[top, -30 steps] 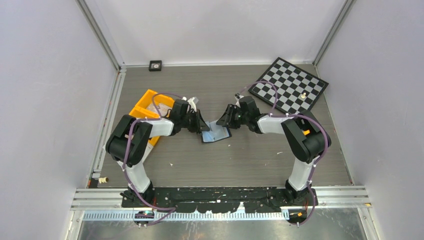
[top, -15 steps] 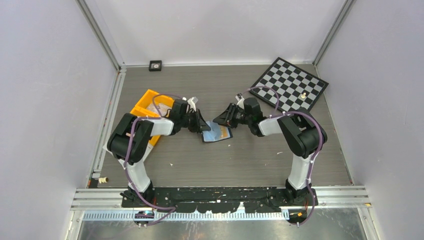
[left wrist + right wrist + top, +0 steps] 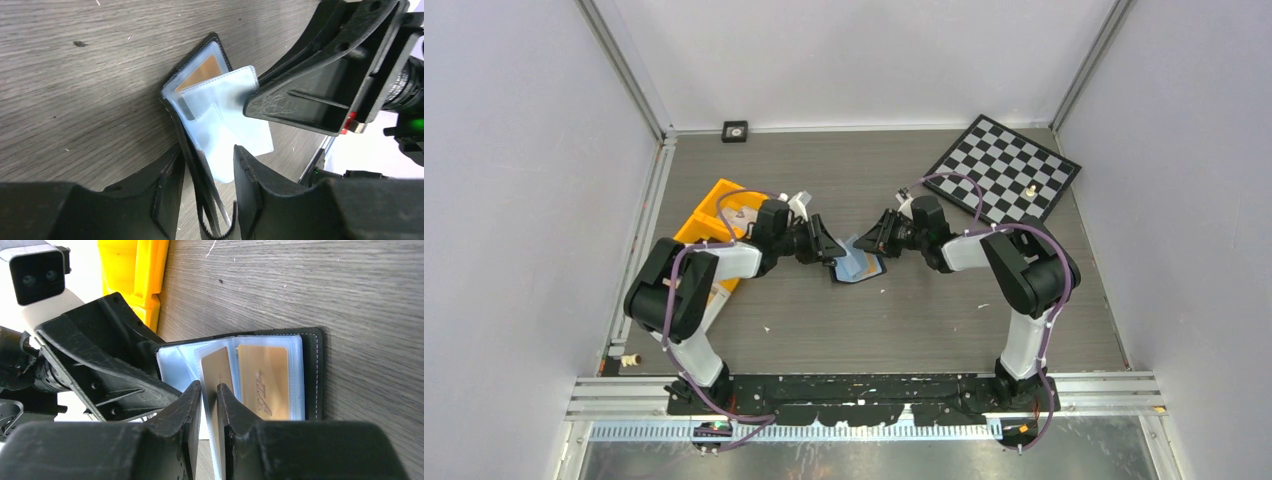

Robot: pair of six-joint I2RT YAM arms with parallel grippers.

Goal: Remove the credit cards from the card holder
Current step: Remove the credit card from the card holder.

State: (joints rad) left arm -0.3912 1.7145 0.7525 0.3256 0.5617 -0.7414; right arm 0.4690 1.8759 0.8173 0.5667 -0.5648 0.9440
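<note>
On the grey wood-grain table [image 3: 874, 330], enclosed by white walls [image 3: 854, 60], the open card holder [image 3: 859, 266] lies near the orange bin [image 3: 709, 215], to its right. The left gripper [image 3: 207, 160] is opening around the holder's raised cover. The right gripper [image 3: 209, 387], nearly closed, has the holder's light-blue inner flap between its fingers.

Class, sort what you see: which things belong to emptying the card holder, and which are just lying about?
Job in hand: card holder, credit cards, left gripper, right gripper.
Lying about: orange bin, chessboard, small black square.

Wood-grain table [image 3: 874, 320] carries card holder [image 3: 861, 269] (lying open), orange bin [image 3: 704, 215], chessboard [image 3: 1004, 170].
</note>
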